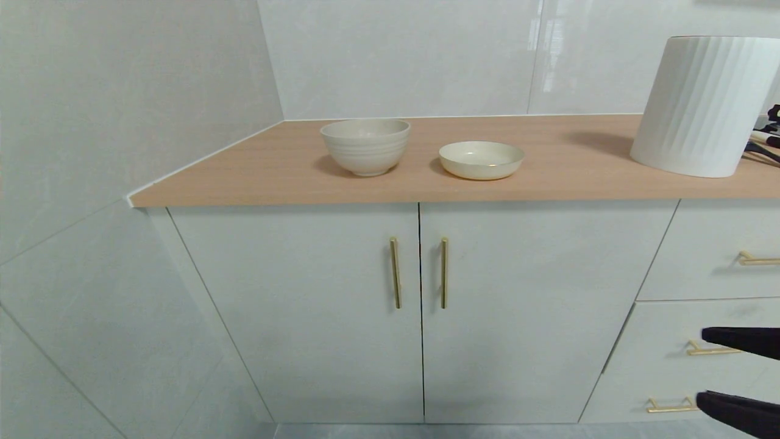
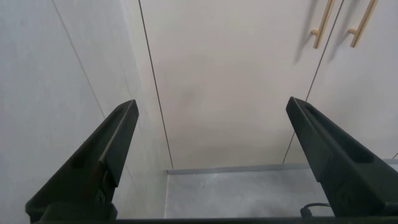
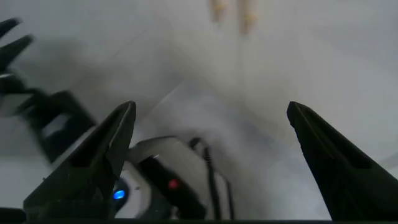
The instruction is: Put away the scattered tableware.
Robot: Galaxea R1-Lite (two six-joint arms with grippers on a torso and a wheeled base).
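A cream ribbed bowl (image 1: pixel 365 146) stands upright on the wooden countertop (image 1: pixel 567 177). A shallow cream dish (image 1: pixel 481 160) sits just to its right, apart from it. My right gripper (image 1: pixel 701 366) is low at the right, in front of the drawers and far below the tableware, open with nothing between its fingers. In the right wrist view the right gripper (image 3: pixel 211 112) points slightly downward toward the cabinet fronts. My left gripper (image 2: pixel 211 109) is open and holds nothing, facing the lower cabinet front near the left wall.
Below the counter are two shut white cabinet doors with gold handles (image 1: pixel 395 272) (image 1: pixel 444 272). Drawers with gold pulls (image 1: pixel 758 259) are at the right. A tall white ribbed container (image 1: pixel 707 103) stands on the counter's right end. Tiled walls close off the left and back.
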